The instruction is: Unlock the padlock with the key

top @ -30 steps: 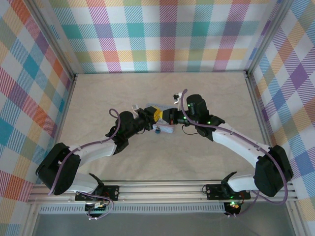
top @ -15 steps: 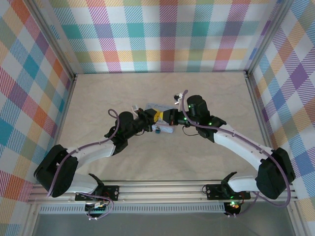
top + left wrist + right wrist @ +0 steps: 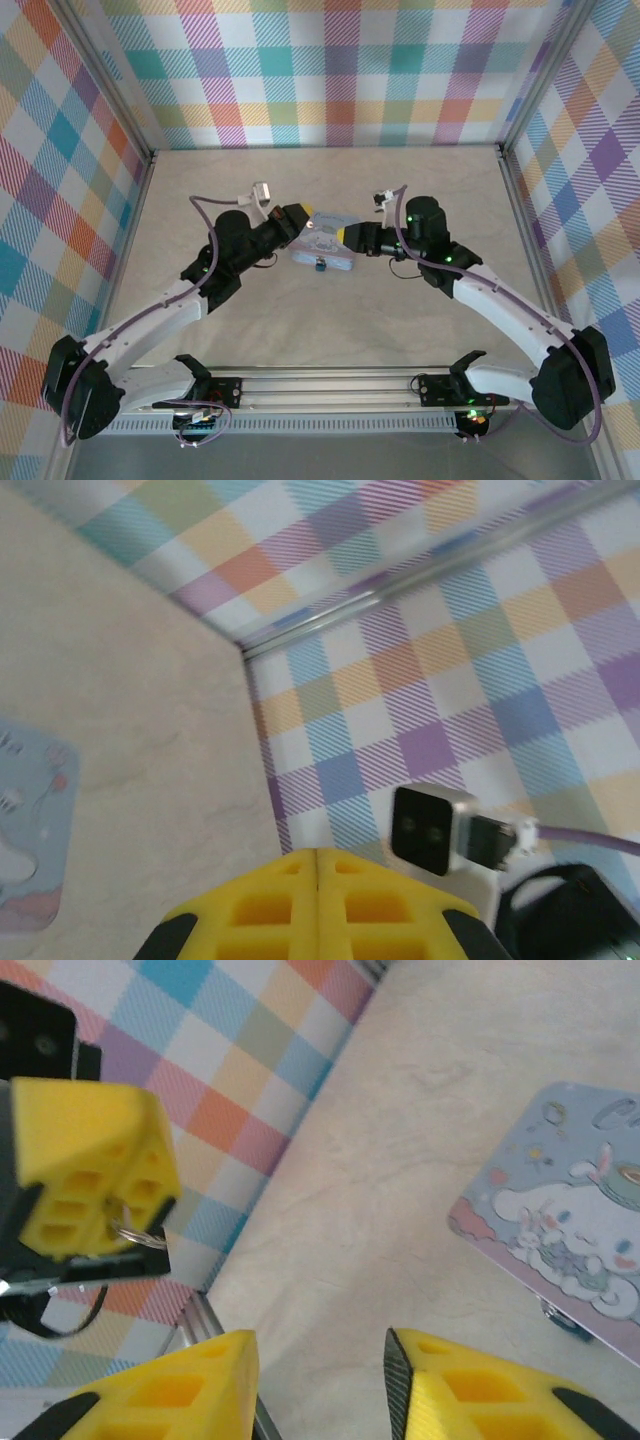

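The tiny dark blue padlock with its silvery shackle hangs at the front edge of the pastel blue cartoon tin. From the right wrist it peeks out under the tin's rim, padlock. My left gripper hovers at the tin's far-left corner, shut, yellow fingers pressed together. In the right wrist view a thin metal key ring dangles from the left gripper; the key's blade is hidden. My right gripper is at the tin's right end, open and empty.
The tin lies flat mid-table on the beige surface. Plaid walls close in the back and both sides. A metal rail runs along the near edge. Bare tabletop lies in front of the tin.
Both grippers have drawn apart from their meeting point over the tin. The left arm swung up and left, the right arm back to the right. The tin and padlock stayed put.
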Available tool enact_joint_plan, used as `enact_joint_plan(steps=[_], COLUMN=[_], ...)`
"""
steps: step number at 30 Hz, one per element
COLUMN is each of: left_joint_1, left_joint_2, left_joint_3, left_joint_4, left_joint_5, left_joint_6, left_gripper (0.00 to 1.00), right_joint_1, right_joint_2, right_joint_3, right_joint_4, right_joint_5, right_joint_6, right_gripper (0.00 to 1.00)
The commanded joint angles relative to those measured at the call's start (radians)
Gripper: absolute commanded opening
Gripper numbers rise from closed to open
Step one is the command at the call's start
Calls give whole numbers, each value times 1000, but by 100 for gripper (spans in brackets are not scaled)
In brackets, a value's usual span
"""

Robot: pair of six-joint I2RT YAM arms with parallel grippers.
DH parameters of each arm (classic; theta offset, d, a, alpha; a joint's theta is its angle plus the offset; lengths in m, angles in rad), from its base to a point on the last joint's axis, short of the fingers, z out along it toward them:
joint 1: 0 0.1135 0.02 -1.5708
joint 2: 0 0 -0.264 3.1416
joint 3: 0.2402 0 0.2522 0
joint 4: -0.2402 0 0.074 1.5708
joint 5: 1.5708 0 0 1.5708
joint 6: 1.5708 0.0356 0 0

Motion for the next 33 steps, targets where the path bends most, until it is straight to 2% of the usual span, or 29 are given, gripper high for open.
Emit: enact_joint_plan(steps=[1,5,8,22,33], left_joint_1=[2,2,0,-4,-7], left_joint_2=[-21,-20,-11,29,34], left_joint_3=[36,43,48,50,46], left_joint_4=[-47,-5,12,48,58], left_joint_5=[90,145,169,189,189], left_joint_6=[196,203,202,170,157], left_gripper=[0,0,0,0,0], right_joint_1=[-1,0,10,54,65], right_joint_2=[-13,3,17,79,96], right_joint_3=[-27,-33,-29,7,14], right_joint_4=[197,336,385,401,410], right_joint_5=[-192,-281,-283,-262,-246], right_joint_6=[22,82,103,118,134], right_gripper=[43,46,47,46,37])
